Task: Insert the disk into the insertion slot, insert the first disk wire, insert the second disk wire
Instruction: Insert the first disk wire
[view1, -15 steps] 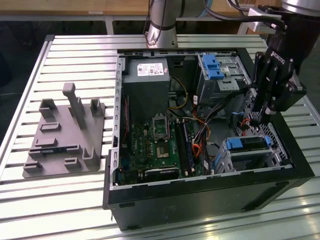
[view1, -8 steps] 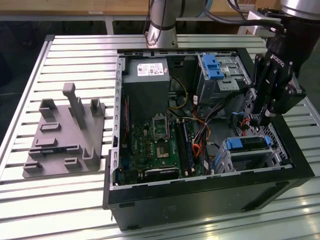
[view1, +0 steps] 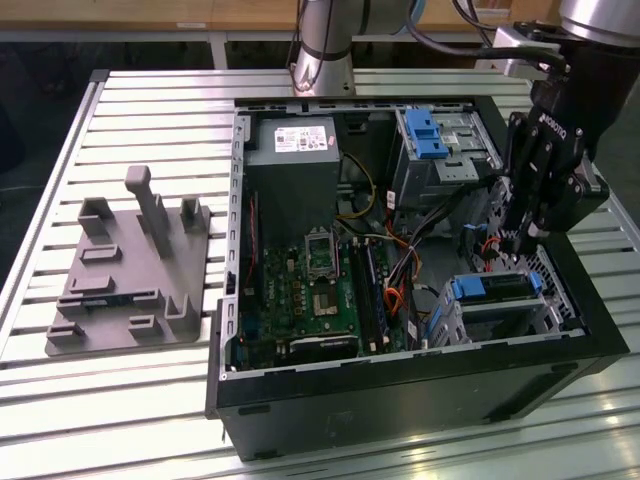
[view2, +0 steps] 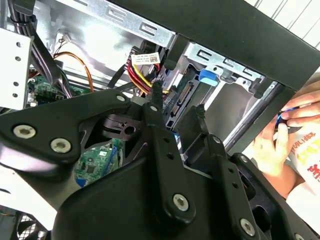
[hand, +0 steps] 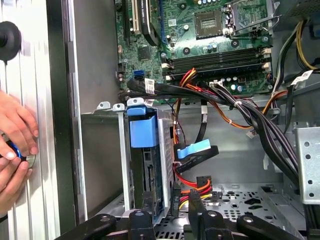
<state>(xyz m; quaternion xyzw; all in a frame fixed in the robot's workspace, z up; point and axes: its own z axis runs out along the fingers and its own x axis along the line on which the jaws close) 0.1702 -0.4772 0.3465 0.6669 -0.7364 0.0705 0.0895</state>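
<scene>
Hanging black and angular, the bolted metal gripper (view1: 516, 240) pointed down into the computer case (view1: 400, 400), fingers slightly apart above red-and-yellow wires (hand: 200, 185). Just beside it, the flat silver disk (view1: 497, 287) in its blue carrier sat inside the perforated grey insertion slot (view1: 556, 296). A person's hands (hand: 15, 145) rested outside the case wall.

White label (view1: 305, 140) on power supply (view1: 290, 190), cable tag (view2: 146, 58): print unreadable.
</scene>
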